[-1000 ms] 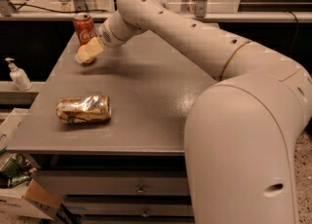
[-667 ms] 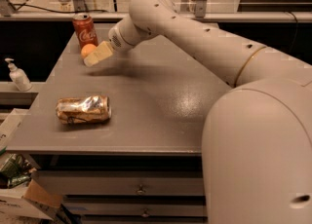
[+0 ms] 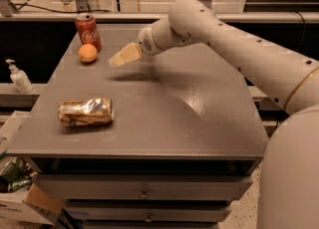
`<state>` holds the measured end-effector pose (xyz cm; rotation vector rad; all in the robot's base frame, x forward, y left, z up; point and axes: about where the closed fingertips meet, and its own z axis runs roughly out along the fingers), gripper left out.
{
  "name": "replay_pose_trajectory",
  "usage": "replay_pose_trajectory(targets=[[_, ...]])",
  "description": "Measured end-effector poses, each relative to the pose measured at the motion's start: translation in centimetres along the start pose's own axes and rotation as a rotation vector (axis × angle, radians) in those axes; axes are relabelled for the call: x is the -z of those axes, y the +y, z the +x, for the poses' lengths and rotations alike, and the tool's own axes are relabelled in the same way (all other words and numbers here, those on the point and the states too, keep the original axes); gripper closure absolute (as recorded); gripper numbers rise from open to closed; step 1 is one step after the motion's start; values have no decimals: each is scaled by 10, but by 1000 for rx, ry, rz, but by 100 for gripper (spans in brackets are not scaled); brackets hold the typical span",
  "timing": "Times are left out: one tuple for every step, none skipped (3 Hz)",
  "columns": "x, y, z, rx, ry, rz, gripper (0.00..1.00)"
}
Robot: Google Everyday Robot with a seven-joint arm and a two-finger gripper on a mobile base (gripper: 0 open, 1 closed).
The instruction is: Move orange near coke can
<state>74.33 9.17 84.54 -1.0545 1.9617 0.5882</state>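
Gripper [image 3: 116, 61] now moved clear; orange [image 3: 87, 53] lies released to its left, just beside coke can [image 3: 88, 30].

My gripper [image 3: 124, 55]: pale tan, smooth, matt; above the worktop's far left part.
My arm [image 3: 234, 49]: smooth white shell, soft sheen.
Orange [image 3: 87, 53]: matt skin.
Coke can [image 3: 88, 31]: glossy red metal, far left corner.
Crushed can [image 3: 85, 112]: shiny crumpled metal, left edge.
Worktop [image 3: 174, 103]: smooth grey, dull sheen.

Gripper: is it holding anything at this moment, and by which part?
Nothing is held. The gripper hovers over the table, apart from the orange, which sits beside the coke can.
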Motion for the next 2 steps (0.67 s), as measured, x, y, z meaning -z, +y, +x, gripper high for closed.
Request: replay_pose_trajectory(targets=[[50,-23,12,20,-57,25,0],[50,-23,12,20,-57,24,0]])
